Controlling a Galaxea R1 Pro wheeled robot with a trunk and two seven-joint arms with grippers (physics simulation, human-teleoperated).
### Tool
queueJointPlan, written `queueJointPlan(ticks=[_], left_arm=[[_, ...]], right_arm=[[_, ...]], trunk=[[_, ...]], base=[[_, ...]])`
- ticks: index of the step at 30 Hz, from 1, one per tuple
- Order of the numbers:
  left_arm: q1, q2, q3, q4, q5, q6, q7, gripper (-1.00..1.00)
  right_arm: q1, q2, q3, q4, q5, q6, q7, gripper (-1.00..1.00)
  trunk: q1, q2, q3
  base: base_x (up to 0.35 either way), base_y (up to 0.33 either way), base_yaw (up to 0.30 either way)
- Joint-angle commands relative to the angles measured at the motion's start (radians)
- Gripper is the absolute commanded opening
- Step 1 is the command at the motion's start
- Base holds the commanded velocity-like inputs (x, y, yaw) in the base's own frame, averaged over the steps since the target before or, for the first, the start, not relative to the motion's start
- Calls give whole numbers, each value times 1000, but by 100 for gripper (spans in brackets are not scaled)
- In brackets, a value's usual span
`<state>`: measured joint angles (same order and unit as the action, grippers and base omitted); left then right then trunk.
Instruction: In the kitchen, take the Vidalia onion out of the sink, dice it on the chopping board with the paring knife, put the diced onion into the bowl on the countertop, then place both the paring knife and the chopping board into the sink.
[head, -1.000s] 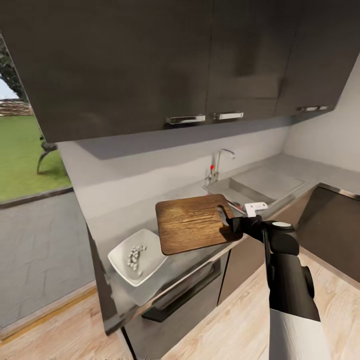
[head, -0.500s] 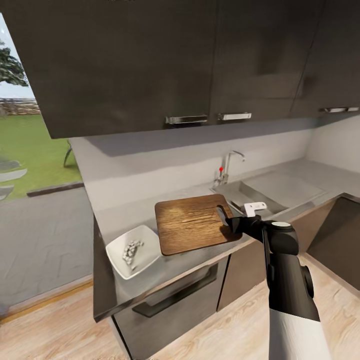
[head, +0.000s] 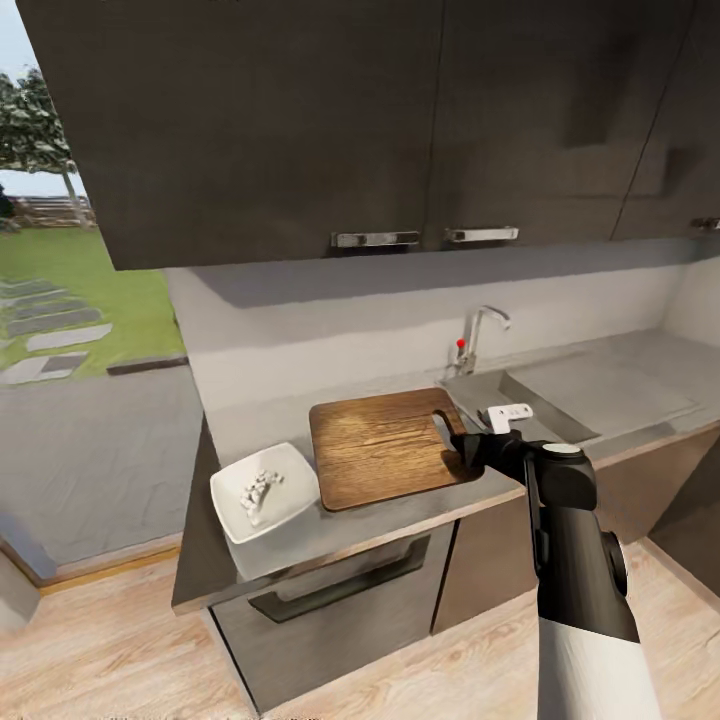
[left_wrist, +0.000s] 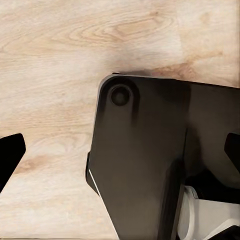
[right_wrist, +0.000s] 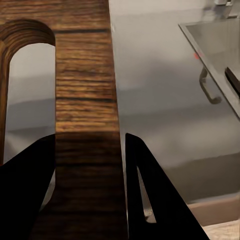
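Note:
My right gripper is shut on the slot-handle end of the dark-brown chopping board and holds it flat just over the grey countertop. In the right wrist view both fingers clamp the chopping board beside its slot. To the board's left sits the white square bowl with the diced onion in it. The sink, with its chrome tap, lies just beyond my right gripper. The paring knife's dark handle shows in the sink. My left gripper is open over the floor.
Dark wall cabinets hang low over the counter. An oven front sits under the bowl. The flat drainer stretches right of the basin. Light wooden floor surrounds the counter's left end, and my own base is below the left gripper.
The whole picture has shifted: counter, sink and tap slide to the right as the camera moves. The board stays in my right gripper, held the same way.

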<state>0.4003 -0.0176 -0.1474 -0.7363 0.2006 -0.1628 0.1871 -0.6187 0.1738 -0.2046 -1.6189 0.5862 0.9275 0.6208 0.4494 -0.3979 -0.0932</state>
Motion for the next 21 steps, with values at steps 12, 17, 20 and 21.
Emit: queueJointPlan(ticks=[12, 17, 20, 21], left_arm=[[0, 1, -4, -2, 10, -3, 6, 100], [0, 1, -4, -2, 10, -3, 6, 100], [0, 1, -4, -2, 10, -3, 6, 100], [0, 1, -4, -2, 10, -3, 6, 100]], right_arm=[[-1, 1, -1, 0, 9, 2, 8, -100], [-1, 1, -1, 1, 9, 2, 9, -100], [-1, 1, -2, 5, 10, 2, 7, -100], [-1, 1, -3, 6, 13, 2, 5, -100]], trunk=[[1, -2, -2], [1, -2, -2], [1, -2, -2], [1, -2, -2]], base=[[0, -320, 259], [0, -320, 213], [0, -320, 42], [0, -320, 12]])
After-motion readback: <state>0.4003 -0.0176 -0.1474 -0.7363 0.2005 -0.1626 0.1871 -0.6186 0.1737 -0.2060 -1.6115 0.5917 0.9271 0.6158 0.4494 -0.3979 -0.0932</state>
